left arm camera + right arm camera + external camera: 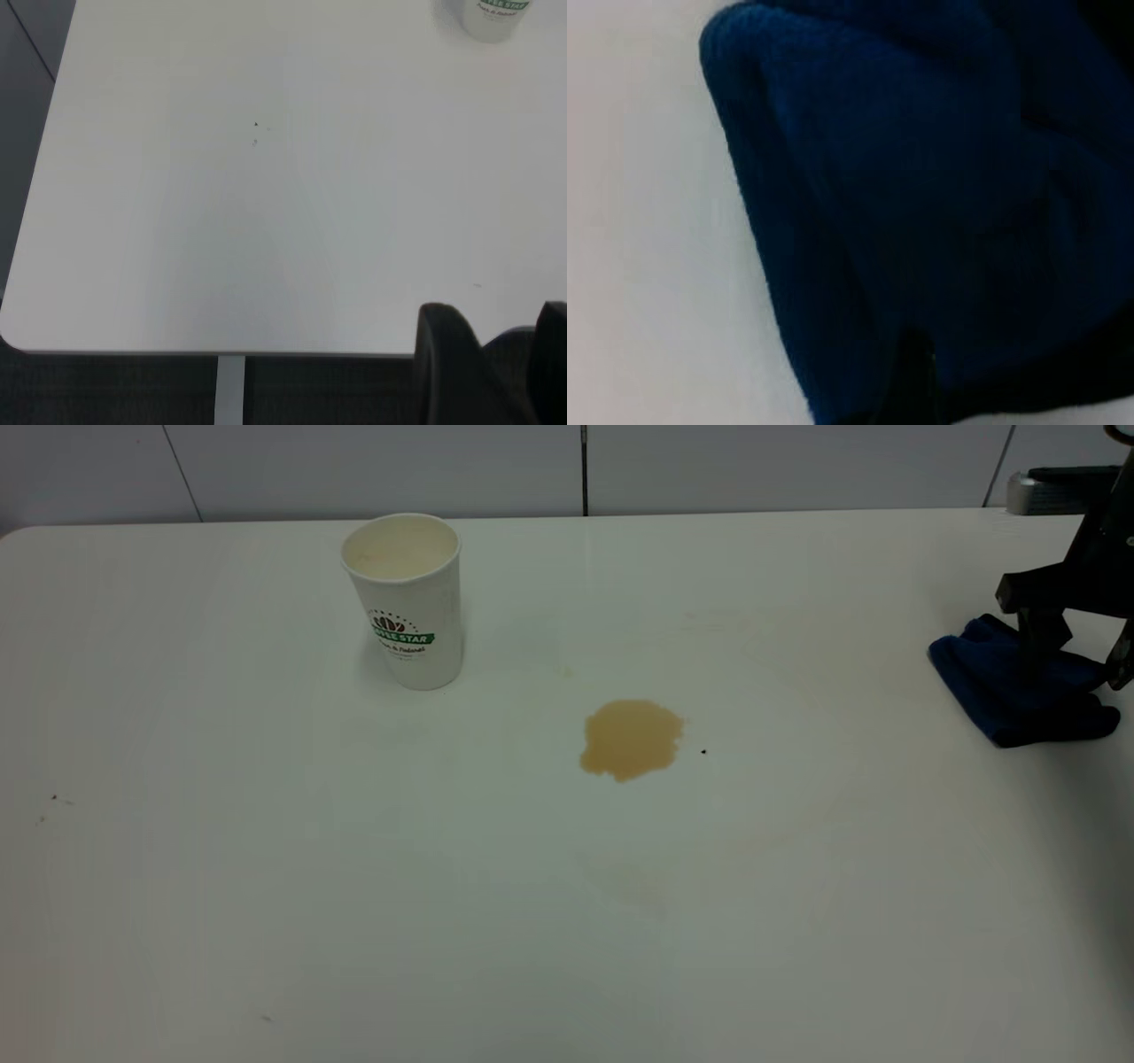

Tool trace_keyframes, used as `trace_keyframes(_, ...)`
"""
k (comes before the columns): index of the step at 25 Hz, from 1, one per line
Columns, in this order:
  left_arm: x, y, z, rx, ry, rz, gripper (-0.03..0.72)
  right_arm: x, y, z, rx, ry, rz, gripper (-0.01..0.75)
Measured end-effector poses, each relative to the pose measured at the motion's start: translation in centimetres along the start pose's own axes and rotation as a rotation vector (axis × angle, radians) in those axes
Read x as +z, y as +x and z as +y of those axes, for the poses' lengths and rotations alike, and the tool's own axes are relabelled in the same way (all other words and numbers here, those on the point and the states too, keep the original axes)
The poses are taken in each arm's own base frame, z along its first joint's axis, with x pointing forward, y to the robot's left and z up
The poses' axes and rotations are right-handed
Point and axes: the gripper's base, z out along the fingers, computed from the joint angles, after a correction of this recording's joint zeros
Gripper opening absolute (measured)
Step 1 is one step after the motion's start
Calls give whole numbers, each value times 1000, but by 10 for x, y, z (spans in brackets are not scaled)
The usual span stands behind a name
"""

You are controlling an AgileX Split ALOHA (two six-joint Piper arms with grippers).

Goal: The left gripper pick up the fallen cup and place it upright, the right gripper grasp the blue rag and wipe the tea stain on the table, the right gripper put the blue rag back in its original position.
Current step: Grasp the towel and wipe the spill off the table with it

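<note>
The white cup (405,599) with its green band stands upright at the back left of the table (354,886); its base also shows in the left wrist view (489,18). The light-brown tea stain (631,738) lies mid-table, untouched. At the far right the blue rag (1010,691) lies crumpled. My right gripper (1081,651) is down on it, open, one finger on each side of the folds. The right wrist view is filled by the rag (921,204). My left gripper (507,354) hangs partly open over the table's near left edge, far from the cup, holding nothing.
A tiny black speck (703,751) sits just right of the stain. The grey-and-black object (1050,489) at the back right is part of my right arm. The table's left corner and edge (115,351) show below my left gripper.
</note>
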Motion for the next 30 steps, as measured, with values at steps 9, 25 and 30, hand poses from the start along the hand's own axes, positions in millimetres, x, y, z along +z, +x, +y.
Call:
trace_keyframes(9, 0, 0, 0, 0, 0, 0, 253, 23, 5, 0, -8, 3, 18, 624)
trace_keyframes(25, 0, 0, 0, 0, 0, 0, 253, 25, 8, 35, -69, -125, 45, 76)
trace_keyframes(30, 0, 0, 0, -1, 0, 0, 253, 20, 19, 105, -233, -158, 86, 76)
